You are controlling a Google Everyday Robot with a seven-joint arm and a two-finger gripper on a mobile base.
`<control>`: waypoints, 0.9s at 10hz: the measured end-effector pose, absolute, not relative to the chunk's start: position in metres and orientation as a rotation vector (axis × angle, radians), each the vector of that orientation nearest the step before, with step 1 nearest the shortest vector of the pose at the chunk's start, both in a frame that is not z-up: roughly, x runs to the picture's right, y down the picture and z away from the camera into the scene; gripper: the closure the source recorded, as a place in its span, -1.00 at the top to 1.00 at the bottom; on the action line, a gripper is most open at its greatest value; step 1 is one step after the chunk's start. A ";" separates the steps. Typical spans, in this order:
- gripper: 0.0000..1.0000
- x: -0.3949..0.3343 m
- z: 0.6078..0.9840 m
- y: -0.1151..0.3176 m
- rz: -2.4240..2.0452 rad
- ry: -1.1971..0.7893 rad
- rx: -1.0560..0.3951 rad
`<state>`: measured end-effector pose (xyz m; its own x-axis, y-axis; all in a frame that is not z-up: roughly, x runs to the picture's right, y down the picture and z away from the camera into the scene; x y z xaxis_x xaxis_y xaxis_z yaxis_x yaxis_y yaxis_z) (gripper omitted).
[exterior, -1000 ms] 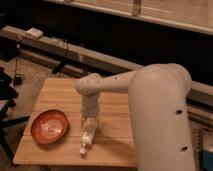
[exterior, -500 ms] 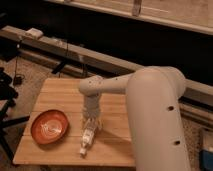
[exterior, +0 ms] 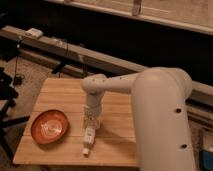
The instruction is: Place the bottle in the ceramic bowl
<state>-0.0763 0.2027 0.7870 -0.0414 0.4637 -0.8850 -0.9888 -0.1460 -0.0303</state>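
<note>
The small white bottle [exterior: 88,138] lies on its side on the wooden table [exterior: 65,92], cap toward the front edge. The orange-red ceramic bowl [exterior: 49,126] with a pale mark at its centre sits to its left, near the table's front left, a short gap apart. My gripper [exterior: 90,122] points down at a slant from the white arm [exterior: 150,95] and sits right at the bottle's far end, touching or just above it. The bowl holds nothing.
The table's front edge [exterior: 75,161] runs just below the bottle's cap. A long rail [exterior: 60,47] and cables run behind the table. Dark stand legs [exterior: 7,107] are at the left. My large white arm fills the right side.
The gripper has lowered slightly onto the far end of the bottle. The bottle has turned slightly and the bowl has not moved.
</note>
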 end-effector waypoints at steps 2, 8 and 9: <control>-1.00 -0.083 0.770 0.184 1.495 0.741 -0.929; -1.00 -0.181 0.722 0.102 1.154 0.566 -0.955; -1.00 -0.197 0.721 0.095 1.103 0.550 -0.966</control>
<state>-0.1973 0.0948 0.7213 0.3837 0.4884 -0.7837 -0.9199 0.1280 -0.3706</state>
